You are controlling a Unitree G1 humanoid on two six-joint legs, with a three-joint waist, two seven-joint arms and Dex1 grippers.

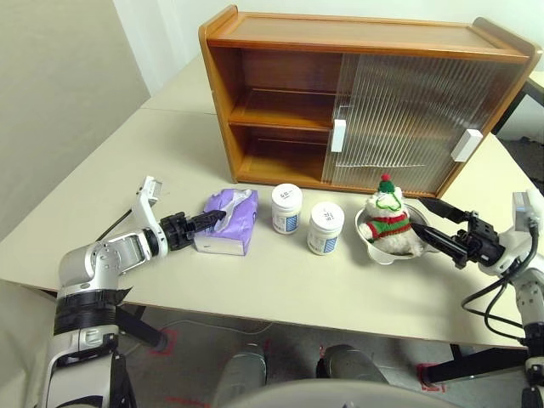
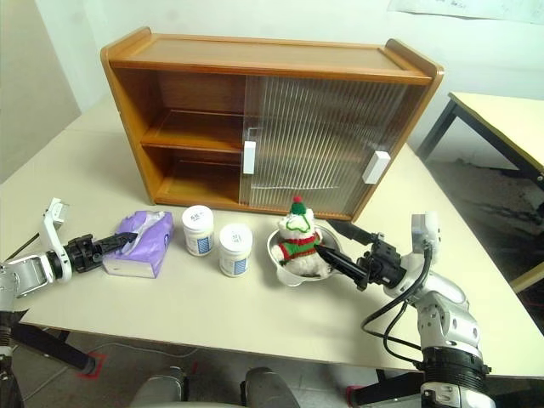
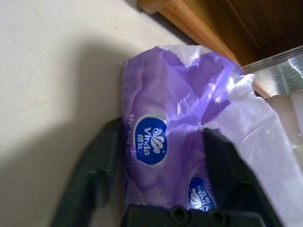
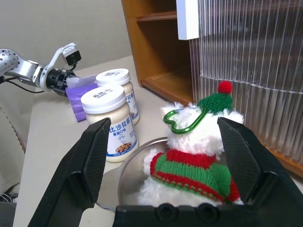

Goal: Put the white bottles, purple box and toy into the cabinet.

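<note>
Lying at the table's point(image 1: 102, 195) near left, the purple box point(image 1: 228, 223) is sitting between the left gripper's point(image 1: 210, 220) parted fingers; the right gripper point(image 2: 334, 246) is gaping around the toy point(image 2: 298, 244), rightward.

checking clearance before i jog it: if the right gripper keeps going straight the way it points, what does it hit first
Most likely the plush toy: it sits in the steel dish directly between the open fingers of the right gripper. The dish rim may touch a lower finger first; depth is unclear.
</note>
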